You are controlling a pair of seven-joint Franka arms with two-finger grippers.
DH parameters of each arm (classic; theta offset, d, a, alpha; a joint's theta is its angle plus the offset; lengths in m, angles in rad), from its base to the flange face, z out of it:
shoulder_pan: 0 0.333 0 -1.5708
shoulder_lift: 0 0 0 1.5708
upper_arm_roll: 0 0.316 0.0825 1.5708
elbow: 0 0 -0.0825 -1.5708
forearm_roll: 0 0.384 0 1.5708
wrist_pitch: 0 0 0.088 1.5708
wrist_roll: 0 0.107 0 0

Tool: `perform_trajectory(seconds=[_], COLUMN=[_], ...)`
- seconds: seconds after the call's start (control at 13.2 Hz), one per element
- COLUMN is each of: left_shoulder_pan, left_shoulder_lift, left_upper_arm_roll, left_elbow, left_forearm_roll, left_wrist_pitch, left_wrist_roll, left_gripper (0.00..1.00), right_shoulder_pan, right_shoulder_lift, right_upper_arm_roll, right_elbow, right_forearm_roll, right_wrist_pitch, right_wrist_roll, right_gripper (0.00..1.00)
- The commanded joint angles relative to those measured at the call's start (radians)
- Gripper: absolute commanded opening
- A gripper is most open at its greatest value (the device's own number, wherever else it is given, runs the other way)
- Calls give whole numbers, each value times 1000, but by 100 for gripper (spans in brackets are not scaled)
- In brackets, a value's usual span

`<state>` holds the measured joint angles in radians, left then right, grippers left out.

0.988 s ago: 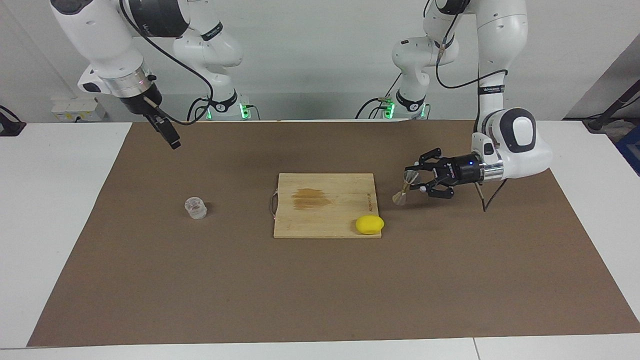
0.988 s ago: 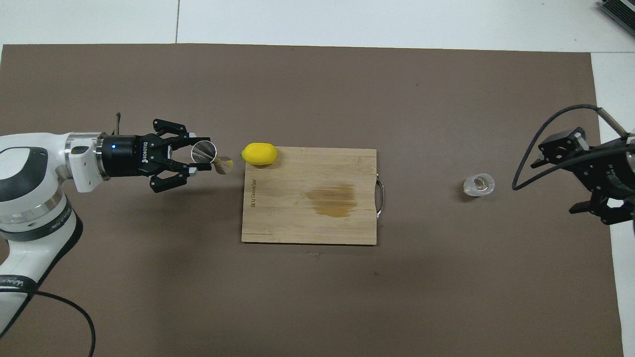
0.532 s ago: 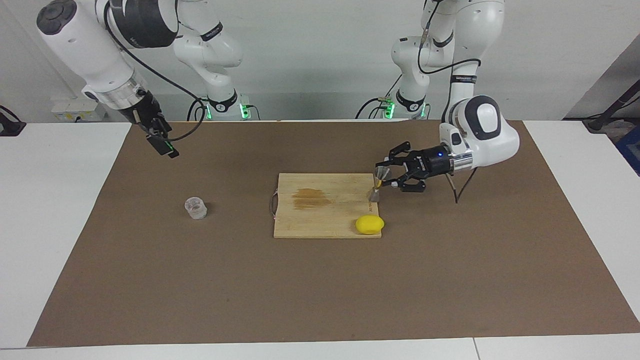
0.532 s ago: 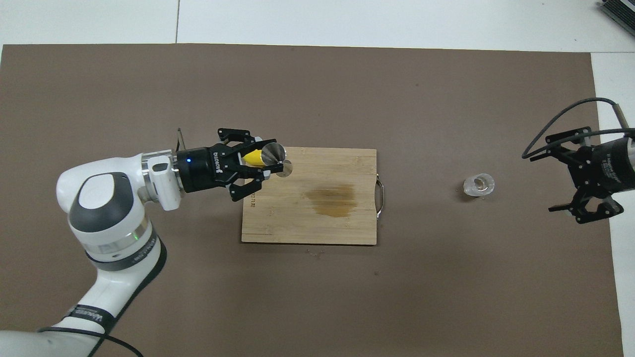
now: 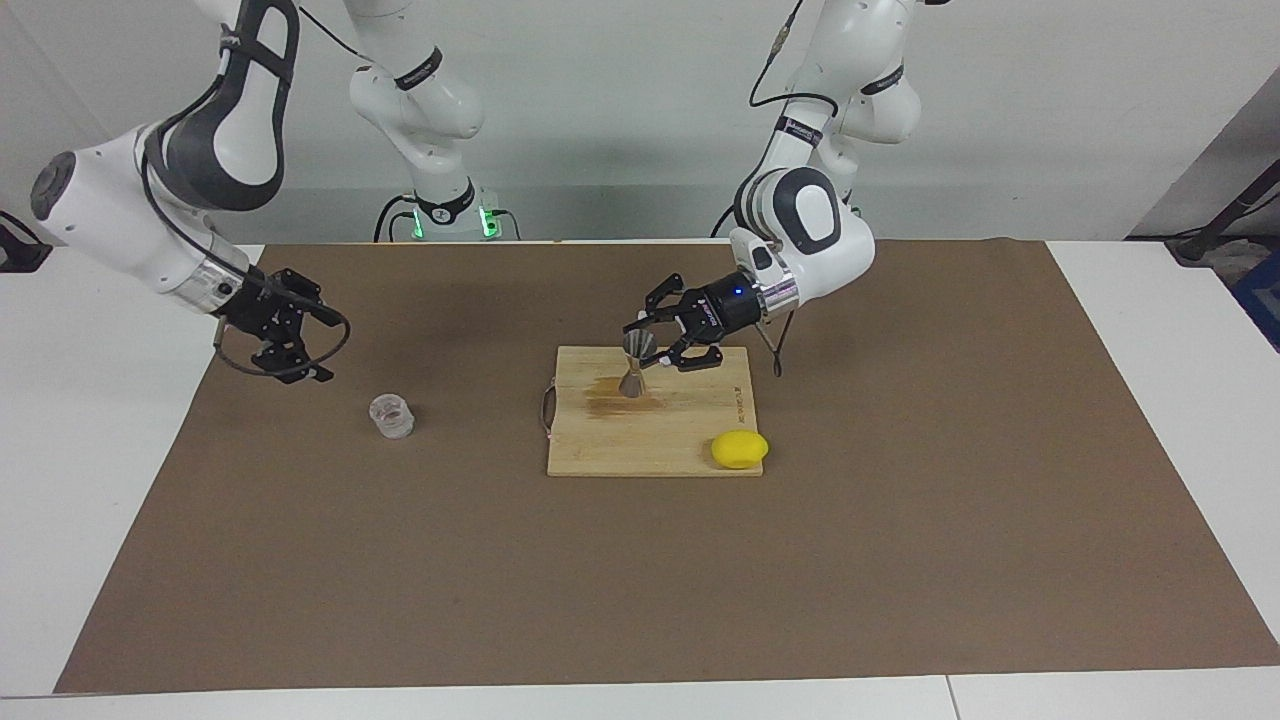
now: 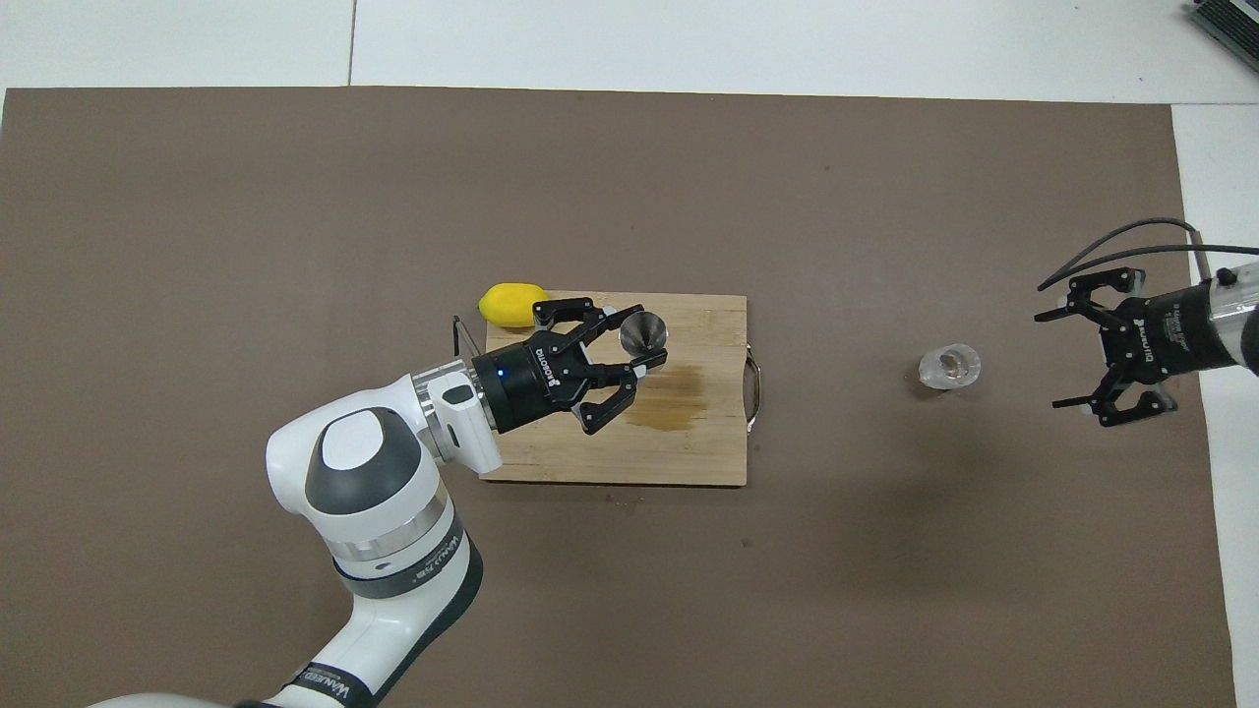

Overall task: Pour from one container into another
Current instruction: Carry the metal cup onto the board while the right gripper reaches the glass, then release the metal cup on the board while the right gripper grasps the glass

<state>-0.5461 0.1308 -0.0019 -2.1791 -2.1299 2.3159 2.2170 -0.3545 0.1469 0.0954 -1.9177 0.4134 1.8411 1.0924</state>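
Observation:
The silver hourglass jigger (image 5: 634, 366) is held upright in my left gripper (image 5: 646, 357), which is shut on it well above the wooden cutting board (image 5: 650, 440), above a dark stain. Its base does not touch the board. In the overhead view the jigger (image 6: 644, 331) shows its round mouth at the left gripper (image 6: 629, 346). The clear ribbed tumbler (image 5: 391, 416) stands on the brown mat toward the right arm's end and also shows in the overhead view (image 6: 950, 366). My right gripper (image 5: 312, 340) is open and empty, well above the mat to one side of the tumbler and apart from it; it also shows in the overhead view (image 6: 1067, 354).
A yellow lemon (image 5: 740, 449) lies at the corner of the cutting board farther from the robots, seen overhead (image 6: 509, 304) beside the left gripper. The brown mat (image 5: 900, 560) covers most of the white table. The board's metal handle (image 6: 754, 393) faces the tumbler.
My left gripper has carried the jigger from over the mat at the left arm's end to over the board's middle. My right gripper has come down toward the tumbler.

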Motion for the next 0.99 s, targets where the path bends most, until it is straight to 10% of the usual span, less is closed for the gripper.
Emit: perform_trajectory(seconds=[0.0,0.91], left_shoulder_pan=[-18,-107], left_shoulder_lift=[36,81], left_upper_arm_roll=[19,22], left_elbow=[-15,-60], left_forearm_roll=[-76,-203], left_wrist_pitch=[-24,-32], left_wrist_roll=[153,251], left_gripper=[35,38], right_shoulder_pan=[-47,-75], right_shoulder_lift=[65,194], right_upper_arm_roll=[12,12], right_elbow=[-7,-136], right_forearm_roll=[68,350], right_wrist_pitch=[44,153], right_wrist_roll=[-89,-282], right_gripper=[100,100])
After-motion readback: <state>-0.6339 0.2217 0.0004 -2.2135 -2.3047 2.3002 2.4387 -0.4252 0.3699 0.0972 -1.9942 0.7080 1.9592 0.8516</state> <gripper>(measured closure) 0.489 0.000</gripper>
